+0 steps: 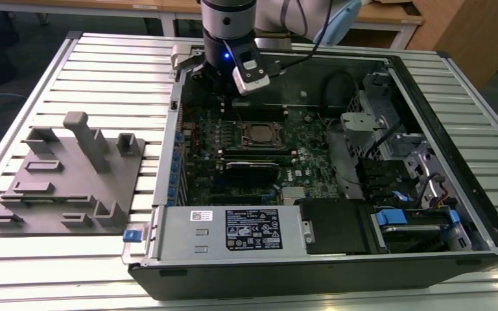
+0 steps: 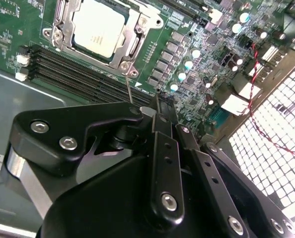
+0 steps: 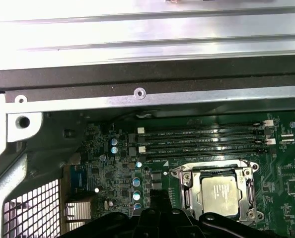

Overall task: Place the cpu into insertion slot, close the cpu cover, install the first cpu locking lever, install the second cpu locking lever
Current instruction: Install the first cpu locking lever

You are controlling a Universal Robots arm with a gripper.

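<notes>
The cpu (image 2: 99, 27) lies flat in the insertion slot (image 2: 63, 22), its silver-grey top showing through the window of the cpu cover (image 2: 132, 25), which lies down over it. One thin lever rod (image 2: 129, 87) rises from the socket's corner towards my black fingers. My gripper (image 2: 160, 101) hangs beside the socket, shut, with nothing seen between its fingers. In the first wrist view the cpu (image 3: 219, 194) sits inside the cpu cover (image 3: 184, 188), with my gripper (image 3: 160, 201) next to it. In the exterior view my gripper (image 1: 218, 87) is above the board, behind the socket (image 1: 258, 134).
The open computer case (image 1: 456, 155) lies on a slatted metal table (image 1: 102, 58). Long black memory slots (image 2: 78, 74) run beside the socket. Red and black wires (image 2: 271, 134) pass a perforated case wall. A grey fixture block (image 1: 67, 175) stands at the exterior view's left.
</notes>
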